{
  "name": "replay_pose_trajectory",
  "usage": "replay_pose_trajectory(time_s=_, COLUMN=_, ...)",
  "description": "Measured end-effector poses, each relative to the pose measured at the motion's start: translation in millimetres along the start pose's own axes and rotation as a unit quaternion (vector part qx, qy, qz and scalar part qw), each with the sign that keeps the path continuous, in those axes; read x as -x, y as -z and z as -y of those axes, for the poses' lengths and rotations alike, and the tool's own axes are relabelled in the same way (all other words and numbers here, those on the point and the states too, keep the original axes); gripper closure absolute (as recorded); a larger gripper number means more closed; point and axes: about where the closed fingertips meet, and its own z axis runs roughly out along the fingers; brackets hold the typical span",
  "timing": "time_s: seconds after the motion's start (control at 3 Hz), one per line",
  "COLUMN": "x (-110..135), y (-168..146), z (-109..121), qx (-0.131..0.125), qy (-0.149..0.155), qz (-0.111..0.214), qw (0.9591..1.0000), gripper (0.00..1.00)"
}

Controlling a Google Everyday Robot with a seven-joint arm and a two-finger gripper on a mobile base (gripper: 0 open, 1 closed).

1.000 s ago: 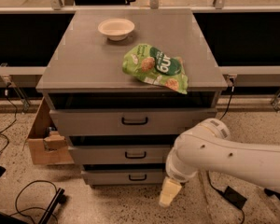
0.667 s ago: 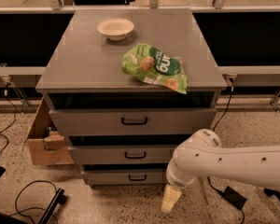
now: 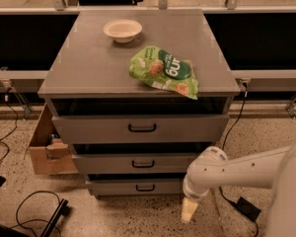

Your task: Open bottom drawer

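Note:
The grey cabinet (image 3: 89,78) has three drawers. The bottom drawer (image 3: 113,186) is the lowest, with a shallow grey front and a small black loop handle (image 3: 145,187). It sits pulled out only a little, with a dark gap above its front. My white arm (image 3: 237,169) comes in from the right. My gripper (image 3: 189,210) hangs low near the floor, to the right of and just below the bottom drawer's front, apart from the handle.
A white bowl (image 3: 122,30) and a green snack bag (image 3: 164,71) lie on the cabinet top. An open cardboard box (image 3: 44,149) stands left of the cabinet. Black cables (image 3: 37,206) run over the speckled floor at left, and a black adapter (image 3: 248,207) lies at right.
My arm has dropped lower and swung to the right. The gripper now hangs closer to the floor beside the bottom drawer. The drawers have not moved.

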Motion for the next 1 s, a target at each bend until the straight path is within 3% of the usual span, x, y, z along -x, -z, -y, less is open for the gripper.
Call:
replay_pose_trajectory(time_s=0.33, x=-9.8, y=-45.2, z=22.7, qx=0.005, qy=0.02, qz=-0.017, qw=0.9997, gripper=0.0)
replay_pose_trajectory(time_s=1.0, x=-7.1, y=-65.0, z=19.4, qx=0.013, qy=0.027, qz=-0.017, qw=0.9994, gripper=0.0)
